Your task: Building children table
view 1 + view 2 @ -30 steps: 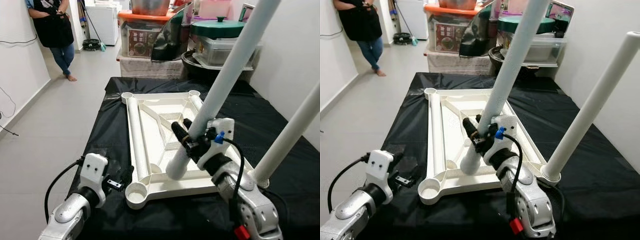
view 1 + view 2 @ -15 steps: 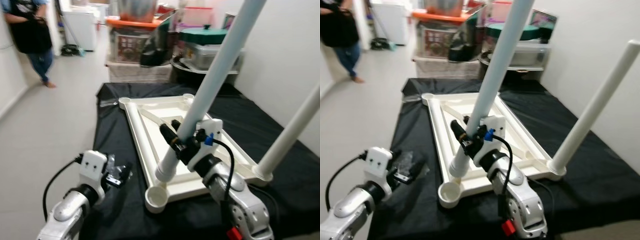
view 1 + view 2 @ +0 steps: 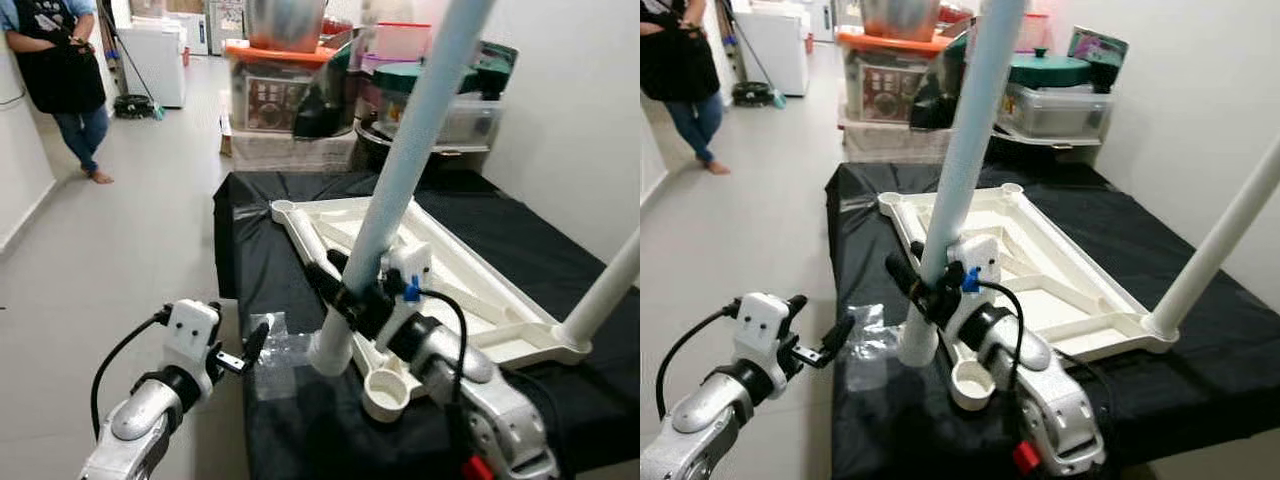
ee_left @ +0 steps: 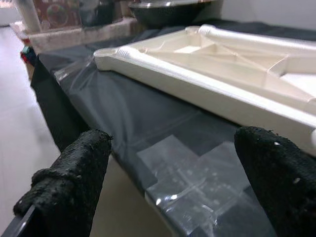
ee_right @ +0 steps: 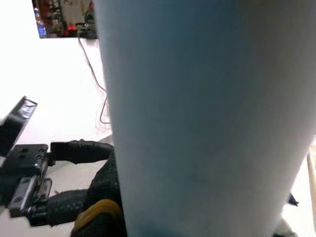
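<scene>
Holding a long white tubular leg (image 3: 400,190) clamped, the right pincer (image 3: 345,290) nears the white plastic tabletop's (image 3: 470,280) empty near socket (image 3: 387,392); one leg (image 3: 610,290) stands fitted; left pincer (image 3: 245,350) gapes empty.

Bright, even indoor light; soft glare on the plastic sheet (image 4: 197,182), and the wrist close-ups are blurred.

Head stereo looks down; wrist views close.
</scene>
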`<state>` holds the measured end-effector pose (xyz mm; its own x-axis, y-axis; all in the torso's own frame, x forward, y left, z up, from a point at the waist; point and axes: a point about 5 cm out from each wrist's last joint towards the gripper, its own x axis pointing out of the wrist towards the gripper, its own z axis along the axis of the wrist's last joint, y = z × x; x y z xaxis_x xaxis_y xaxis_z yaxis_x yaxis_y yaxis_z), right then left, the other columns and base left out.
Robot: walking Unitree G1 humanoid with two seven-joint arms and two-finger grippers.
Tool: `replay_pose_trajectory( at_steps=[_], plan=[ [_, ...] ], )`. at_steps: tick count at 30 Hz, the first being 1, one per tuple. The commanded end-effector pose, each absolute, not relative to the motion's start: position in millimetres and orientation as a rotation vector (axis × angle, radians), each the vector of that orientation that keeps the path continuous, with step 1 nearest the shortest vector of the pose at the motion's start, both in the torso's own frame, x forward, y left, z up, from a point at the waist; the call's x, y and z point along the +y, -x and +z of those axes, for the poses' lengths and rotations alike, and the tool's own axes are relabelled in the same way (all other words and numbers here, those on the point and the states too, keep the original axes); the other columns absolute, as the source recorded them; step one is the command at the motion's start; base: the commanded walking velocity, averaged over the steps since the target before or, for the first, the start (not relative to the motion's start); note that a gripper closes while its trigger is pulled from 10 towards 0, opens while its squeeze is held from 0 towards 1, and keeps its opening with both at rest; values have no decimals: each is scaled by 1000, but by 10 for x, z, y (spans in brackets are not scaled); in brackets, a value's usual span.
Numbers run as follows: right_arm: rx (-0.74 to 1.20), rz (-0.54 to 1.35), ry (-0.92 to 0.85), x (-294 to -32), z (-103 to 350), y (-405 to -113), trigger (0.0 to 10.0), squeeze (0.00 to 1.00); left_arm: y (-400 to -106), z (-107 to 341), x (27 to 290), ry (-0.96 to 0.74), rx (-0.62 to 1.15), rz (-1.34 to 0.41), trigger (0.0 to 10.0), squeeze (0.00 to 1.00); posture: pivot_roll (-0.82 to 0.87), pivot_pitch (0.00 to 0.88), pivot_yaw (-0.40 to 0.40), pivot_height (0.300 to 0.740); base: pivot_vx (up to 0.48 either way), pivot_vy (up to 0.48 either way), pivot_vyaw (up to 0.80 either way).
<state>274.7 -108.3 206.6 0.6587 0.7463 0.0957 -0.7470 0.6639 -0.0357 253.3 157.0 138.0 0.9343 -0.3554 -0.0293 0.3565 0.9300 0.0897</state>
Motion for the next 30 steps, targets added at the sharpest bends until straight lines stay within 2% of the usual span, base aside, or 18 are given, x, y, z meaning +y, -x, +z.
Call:
replay_pose_trajectory(
  at_steps=[1, 5, 9, 14, 16, 30],
  plan=[
    [-121, 873, -18, -1119, 2105, -2767, 10000, 0, -2550, 1367, 1535, -105, 14, -373, 10000, 0, 92, 0, -66, 740, 0, 0, 0],
    [-108, 901, 44, -1327, 2190, -2894, 10000, 0, -2562, 1328, 1580, -147, 27, -342, 10000, 0, 97, 0, -74, 740, 0, 0, 0],
    [-109, 904, 57, -1391, 2229, -2934, 10000, 0, -2548, 1299, 1564, -160, 35, -355, 10000, 0, 95, 0, -79, 740, 0, 0, 0],
    [-116, 910, 13, -1341, 2224, -2925, 10000, 0, -2551, 1288, 1521, -165, 28, -352, 10000, 0, 96, 0, -75, 740, 0, -471, 0],
    [-110, 919, -9, -1287, 2175, -2892, 10000, 0, -2564, 1315, 1509, -115, 14, -350, 10000, 0, 95, 0, -74, 740, 0, -472, 0],
    [-50, 1009, -44, -1193, 2047, -2816, 10000, 0, -2599, 1267, 1495, -163, 28, -360, 10000, 0, 89, 0, -65, 740, 0, 0, 0]
  ],
)
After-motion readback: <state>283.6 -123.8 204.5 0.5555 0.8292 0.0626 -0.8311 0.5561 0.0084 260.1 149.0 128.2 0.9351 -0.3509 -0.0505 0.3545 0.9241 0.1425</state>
